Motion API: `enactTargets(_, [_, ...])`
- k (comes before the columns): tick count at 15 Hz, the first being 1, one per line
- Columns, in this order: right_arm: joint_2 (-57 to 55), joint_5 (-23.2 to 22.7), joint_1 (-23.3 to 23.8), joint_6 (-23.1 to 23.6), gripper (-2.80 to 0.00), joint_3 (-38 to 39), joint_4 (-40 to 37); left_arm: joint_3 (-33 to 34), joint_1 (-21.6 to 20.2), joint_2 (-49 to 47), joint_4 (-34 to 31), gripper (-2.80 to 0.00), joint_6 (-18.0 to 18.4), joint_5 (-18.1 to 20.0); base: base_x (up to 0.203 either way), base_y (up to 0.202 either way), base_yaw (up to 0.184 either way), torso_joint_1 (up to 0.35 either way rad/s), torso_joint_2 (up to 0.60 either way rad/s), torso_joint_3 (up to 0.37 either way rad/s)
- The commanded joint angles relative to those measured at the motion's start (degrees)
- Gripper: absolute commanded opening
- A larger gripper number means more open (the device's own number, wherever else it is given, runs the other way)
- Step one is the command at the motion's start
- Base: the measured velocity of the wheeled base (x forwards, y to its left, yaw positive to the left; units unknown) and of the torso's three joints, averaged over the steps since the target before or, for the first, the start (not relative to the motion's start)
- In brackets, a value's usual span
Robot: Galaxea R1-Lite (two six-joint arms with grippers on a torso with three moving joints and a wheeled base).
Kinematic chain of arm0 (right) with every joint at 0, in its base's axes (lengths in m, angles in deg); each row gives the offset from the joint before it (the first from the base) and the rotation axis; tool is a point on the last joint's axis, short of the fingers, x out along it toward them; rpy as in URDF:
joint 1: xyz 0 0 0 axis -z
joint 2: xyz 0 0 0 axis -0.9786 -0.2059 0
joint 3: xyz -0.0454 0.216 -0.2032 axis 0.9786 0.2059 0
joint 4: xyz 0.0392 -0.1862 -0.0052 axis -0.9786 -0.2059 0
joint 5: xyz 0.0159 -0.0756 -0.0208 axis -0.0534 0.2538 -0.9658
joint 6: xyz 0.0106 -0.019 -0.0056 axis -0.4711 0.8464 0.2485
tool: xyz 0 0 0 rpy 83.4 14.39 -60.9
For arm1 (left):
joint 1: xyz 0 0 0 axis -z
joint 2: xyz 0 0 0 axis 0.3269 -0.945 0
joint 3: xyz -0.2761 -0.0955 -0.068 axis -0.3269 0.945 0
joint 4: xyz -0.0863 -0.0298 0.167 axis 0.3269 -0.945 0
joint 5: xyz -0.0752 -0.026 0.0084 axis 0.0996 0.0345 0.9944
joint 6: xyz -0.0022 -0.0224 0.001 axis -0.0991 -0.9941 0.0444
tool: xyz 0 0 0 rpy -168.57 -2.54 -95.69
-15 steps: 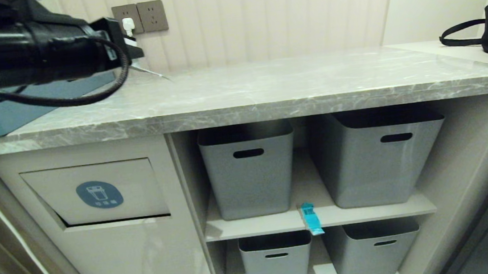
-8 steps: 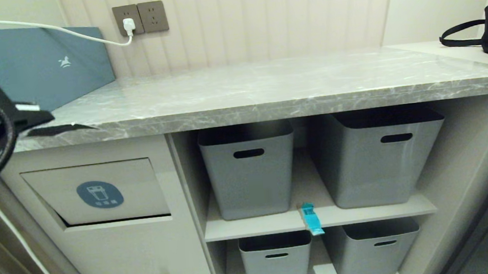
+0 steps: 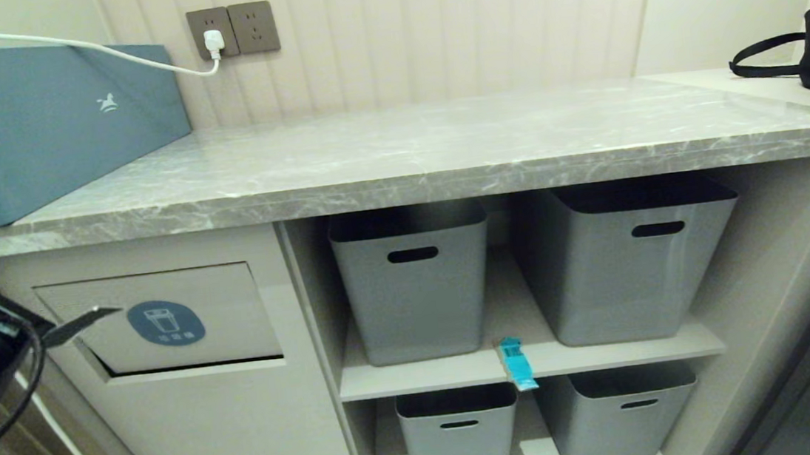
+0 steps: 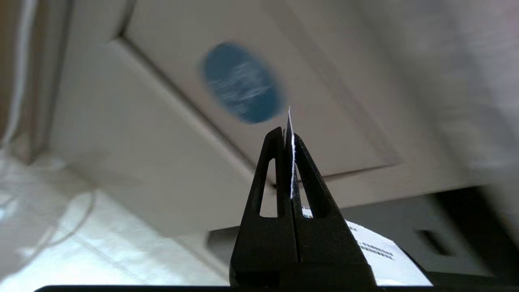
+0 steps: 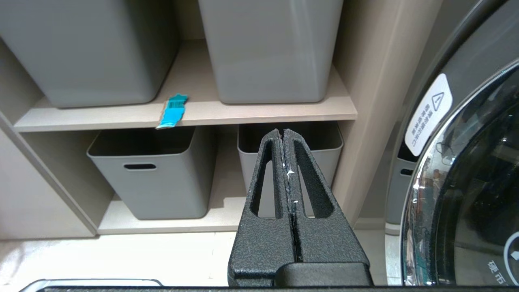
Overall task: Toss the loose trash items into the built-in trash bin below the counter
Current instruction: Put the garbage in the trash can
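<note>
Left tool (image 3: 51,332) is clamped on the paper strip (image 4: 290,121) at the frame's left edge, just before the bin flap (image 3: 235,311). The flap should be pushed inward first (wrapper (image 3: 516,362) waits on the shelf).

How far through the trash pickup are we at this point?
Done: no scrap shows on the counter. In hand: the left gripper is shut on the paper strip and sits just in front of the trash bin flap, which looks unopened. Left: the teal wrapper lies on the middle shelf edge between the grey baskets. The right gripper is shut and empty.
</note>
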Motion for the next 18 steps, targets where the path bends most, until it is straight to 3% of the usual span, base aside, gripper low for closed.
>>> enactTargets(1, [0.0, 0.0, 0.0, 0.0, -2.80, 0.0, 0.0, 9.0, -3.9, -5.7, 13.2, -2.80, 1.3, 3.0, 0.000, 0.000, 0.000, 0.000, 0.00, 0.000])
enactTargets(3, [0.0, 0.0, 0.0, 0.0, -2.80, 0.0, 0.0, 14.8, -4.8, -14.3, 25.4, -2.80, 3.2, 5.3, 0.000, 0.000, 0.000, 0.000, 0.00, 0.000])
enactTargets(5, [0.0, 0.0, 0.0, 0.0, -2.80, 0.0, 0.0, 15.5, -4.9, -23.1, 35.8, -2.80, 4.2, 6.2, 0.000, 0.000, 0.000, 0.000, 0.00, 0.000])
enactTargets(9, [0.0, 0.0, 0.0, 0.0, -2.80, 0.0, 0.0, 10.9, -2.6, -40.3, 55.9, -2.80, 7.8, 7.0, 0.000, 0.000, 0.000, 0.000, 0.00, 0.000])
enactTargets(13, [0.0, 0.0, -0.1, 0.0, -2.80, 0.0, 0.0, 0.1, 2.3, -51.6, 61.3, -2.80, 13.1, 6.9, 0.000, 0.000, 0.000, 0.000, 0.00, 0.000])
enactTargets(18, [0.0, 0.0, 0.0, 0.0, -2.80, 0.0, 0.0, -5.3, 5.9, -58.7, 63.6, -2.80, 13.5, 4.4, 0.000, 0.000, 0.000, 0.000, 0.00, 0.000])
